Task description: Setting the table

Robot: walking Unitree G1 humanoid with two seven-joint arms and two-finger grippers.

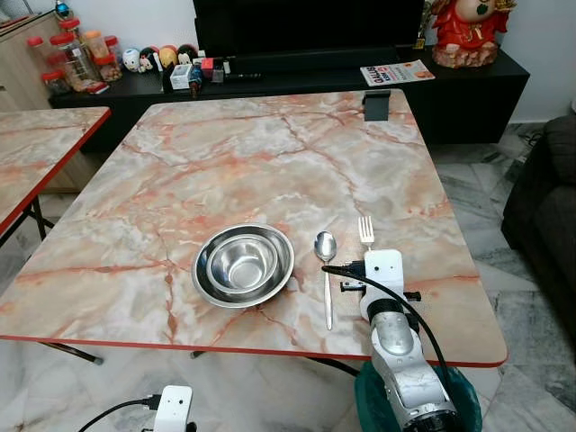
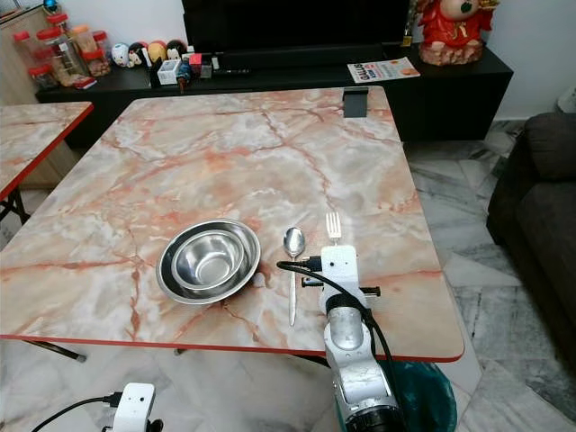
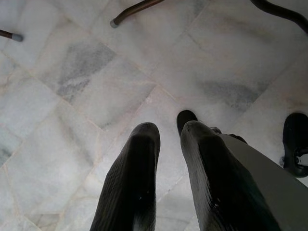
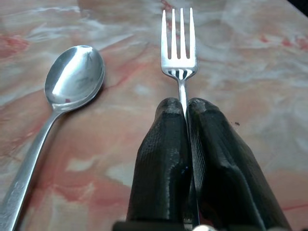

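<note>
Table: marble-patterned top in pink and cream with a red edge, standing on a pale tiled floor.

Bowl: two steel bowls nested one inside the other, near the table's front edge, slightly toward 7 o'clock from the table's middle.

Spoon: steel, lying flat just beside the bowl at its 3 o'clock, bowl end pointing to 12 o'clock, handle running toward the front edge.

Fork: steel, four tines pointing to 12 o'clock, held near the spoon at its 3 o'clock and roughly parallel to it; the handle is covered by the arm in the head views.

Right tool: over the table at the fork's 6 o'clock; its two black fingers are pressed together with the fork's handle pinched between them, just below the tines.

Left tool: hanging low beside the table over the floor, fingers a narrow gap apart, holding nothing.

Small dark stand: at the table's far edge, toward 1 o'clock.

Second table: same pattern, at 9 o'clock.

Black cabinet: along the wall at 12 o'clock, carrying jars, small figurines, a red figure and a magazine.

Dark sofa: at 3 o'clock.

Teal bin: on the floor under the right arm.
</note>
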